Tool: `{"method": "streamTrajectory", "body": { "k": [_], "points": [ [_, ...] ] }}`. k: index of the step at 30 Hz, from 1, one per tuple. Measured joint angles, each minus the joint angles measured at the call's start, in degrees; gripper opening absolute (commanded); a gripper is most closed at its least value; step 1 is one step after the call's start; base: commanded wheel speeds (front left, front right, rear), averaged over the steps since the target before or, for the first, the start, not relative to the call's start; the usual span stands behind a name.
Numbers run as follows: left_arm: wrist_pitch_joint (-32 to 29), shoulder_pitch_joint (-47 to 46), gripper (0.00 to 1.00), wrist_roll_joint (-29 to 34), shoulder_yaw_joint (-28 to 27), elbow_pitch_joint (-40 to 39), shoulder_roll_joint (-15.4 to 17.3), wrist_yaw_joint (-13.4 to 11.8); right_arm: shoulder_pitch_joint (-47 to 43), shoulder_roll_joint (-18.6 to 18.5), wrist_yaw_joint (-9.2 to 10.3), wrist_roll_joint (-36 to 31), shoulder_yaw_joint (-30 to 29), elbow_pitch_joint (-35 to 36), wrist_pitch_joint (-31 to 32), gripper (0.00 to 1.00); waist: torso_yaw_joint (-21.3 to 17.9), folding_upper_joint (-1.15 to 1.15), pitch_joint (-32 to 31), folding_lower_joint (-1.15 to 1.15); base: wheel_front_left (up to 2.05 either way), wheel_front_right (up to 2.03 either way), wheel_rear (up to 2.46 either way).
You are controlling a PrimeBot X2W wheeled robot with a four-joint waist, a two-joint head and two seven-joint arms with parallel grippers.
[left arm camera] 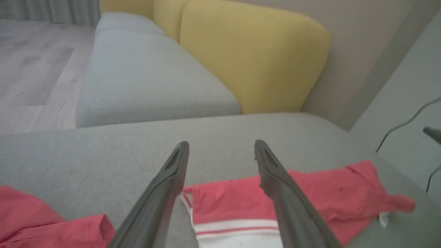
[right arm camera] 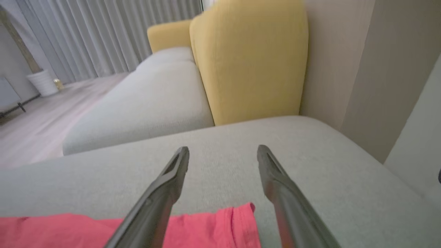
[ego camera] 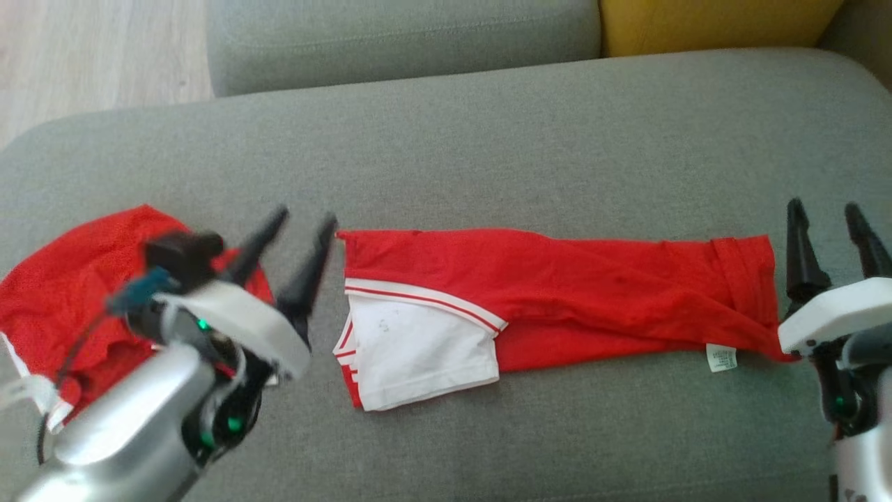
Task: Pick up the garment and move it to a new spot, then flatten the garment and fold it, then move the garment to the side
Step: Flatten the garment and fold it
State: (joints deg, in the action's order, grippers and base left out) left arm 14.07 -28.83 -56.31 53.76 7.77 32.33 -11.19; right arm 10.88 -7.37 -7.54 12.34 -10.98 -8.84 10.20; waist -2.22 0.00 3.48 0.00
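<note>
Red shirt (ego camera: 557, 293) with a white sleeve folded into a long band across the grey seat cushion (ego camera: 488, 139), left gripper (ego camera: 304, 217) spread and empty at its sleeve end, right gripper (ego camera: 824, 208) spread and empty just beside its hem edge, bare cushion beyond, red mesh garment (ego camera: 83, 279) near the left edge

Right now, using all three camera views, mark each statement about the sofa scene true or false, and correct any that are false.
1. The red garment lies as a long strip on the grey seat cushion. True.
2. The left gripper is clamped on the garment. False: its fingers are apart and hold nothing.
3. A white label shows at the garment's end near the right gripper. True.
4. The back cushion is blue. False: it is yellow.
5. The garment's white sleeve lies at the end nearest the right gripper. False: it lies at the end by the left gripper.
</note>
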Motion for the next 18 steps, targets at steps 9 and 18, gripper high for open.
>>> {"method": "streamTrajectory", "body": {
  "k": [9,18],
  "points": [
    [0.64,16.78,1.0,14.43,-32.99,-6.33,-16.39,3.3,-5.14,1.22,0.0,1.62,3.09,0.7,-12.61,1.0,-0.35,0.0,-0.96,0.0,0.0,0.0,0.0],
    [0.64,22.89,1.0,24.16,-40.13,-1.75,-23.39,12.9,-5.61,1.85,0.0,0.14,2.56,-3.31,-13.63,1.0,-0.2,0.0,0.64,0.0,0.0,0.0,0.0]
  ]
}}
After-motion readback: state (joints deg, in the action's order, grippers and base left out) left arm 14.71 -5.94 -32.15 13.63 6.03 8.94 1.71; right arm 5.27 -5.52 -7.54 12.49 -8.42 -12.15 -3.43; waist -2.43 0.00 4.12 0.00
